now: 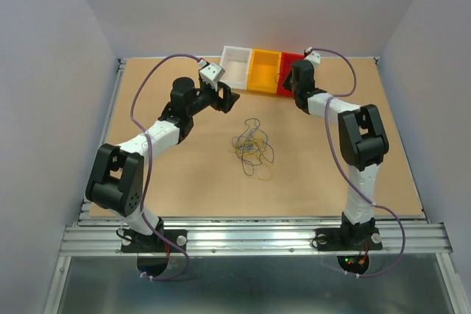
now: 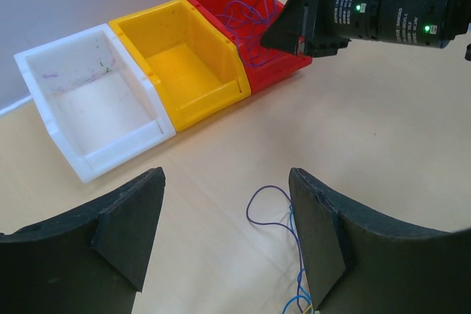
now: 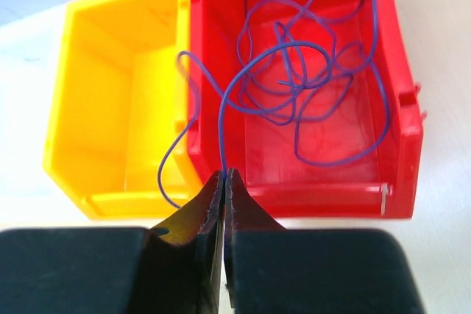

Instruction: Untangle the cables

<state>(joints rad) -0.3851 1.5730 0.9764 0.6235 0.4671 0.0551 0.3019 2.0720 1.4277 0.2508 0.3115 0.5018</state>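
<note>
Purple wires (image 3: 309,101) are sorted into red bin (image 3: 405,137), one more wire (image 3: 221,123) is pinched in closed right jaws; tangle (image 1: 252,146) on table (image 1: 184,178) is not yet sorted, left jaws are held apart.

Soft, even light from above fills every view. The red bin (image 3: 401,137) casts only faint shadows, and its glossy floor carries pale reflections. Below that bin the right gripper (image 3: 223,178) is a blurred dark mass, though the purple cable (image 3: 221,137) in its jaws is crisp. The white bin (image 2: 44,79) looks nearly washed out.
</note>
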